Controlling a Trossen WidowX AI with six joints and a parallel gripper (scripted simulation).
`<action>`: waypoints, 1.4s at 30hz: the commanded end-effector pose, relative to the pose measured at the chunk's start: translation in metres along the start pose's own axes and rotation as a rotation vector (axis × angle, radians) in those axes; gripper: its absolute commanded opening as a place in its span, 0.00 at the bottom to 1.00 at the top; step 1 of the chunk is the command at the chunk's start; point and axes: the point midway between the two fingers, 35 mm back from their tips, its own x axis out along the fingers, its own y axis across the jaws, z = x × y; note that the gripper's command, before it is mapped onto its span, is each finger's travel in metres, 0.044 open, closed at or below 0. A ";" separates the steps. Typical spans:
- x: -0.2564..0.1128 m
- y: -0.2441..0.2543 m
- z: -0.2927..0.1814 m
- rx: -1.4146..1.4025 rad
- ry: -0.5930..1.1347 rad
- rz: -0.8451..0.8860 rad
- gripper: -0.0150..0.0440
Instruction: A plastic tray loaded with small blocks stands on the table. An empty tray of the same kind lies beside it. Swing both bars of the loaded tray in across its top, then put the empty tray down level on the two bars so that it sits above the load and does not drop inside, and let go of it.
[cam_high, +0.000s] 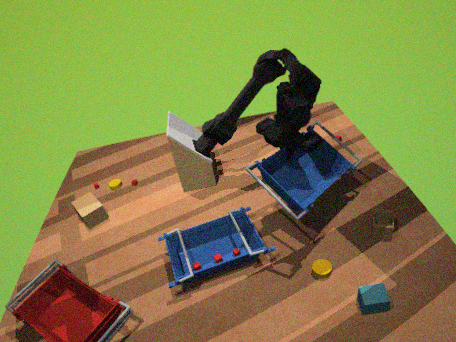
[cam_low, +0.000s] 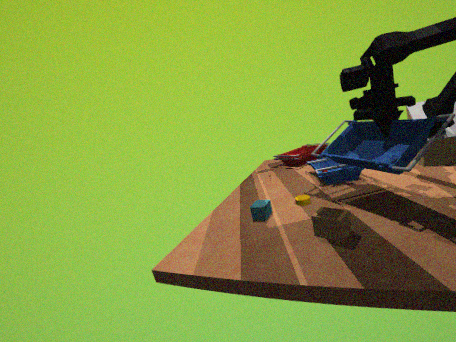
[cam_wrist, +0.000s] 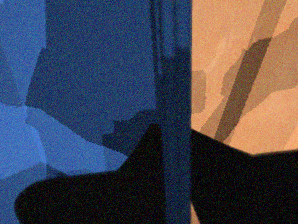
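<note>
The loaded blue tray (cam_high: 210, 237) (cam_low: 341, 175) stands on the table with red blocks (cam_high: 218, 258) inside. Its left bar (cam_high: 185, 250) and right bar (cam_high: 241, 231) both lie across its top. The empty blue tray (cam_high: 280, 185) (cam_low: 347, 142) is held in the air, right of and behind the loaded tray in the top view. It looks tilted, its far long side higher. Its own bars are out at its ends. My gripper (cam_high: 291, 149) (cam_low: 384, 129) (cam_wrist: 163, 130) is shut on that far long wall. The fingertips are partly hidden by the wall and the arm.
A red tray (cam_high: 92, 295) (cam_low: 300, 154) stands front left. A tall tan wedge (cam_high: 192, 167) stands behind the loaded tray. A wooden block (cam_high: 91, 209), a yellow disc (cam_high: 321, 268) (cam_low: 302, 199), a teal block (cam_high: 374, 299) (cam_low: 261, 210) and a small open box (cam_high: 384, 227) (cam_low: 330, 225) stand around.
</note>
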 end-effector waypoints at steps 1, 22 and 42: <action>-0.004 0.006 0.020 0.027 -0.018 0.013 0.25; -0.002 0.004 0.107 0.173 -0.016 0.003 0.25; 0.000 -0.022 0.188 0.309 0.007 0.007 0.25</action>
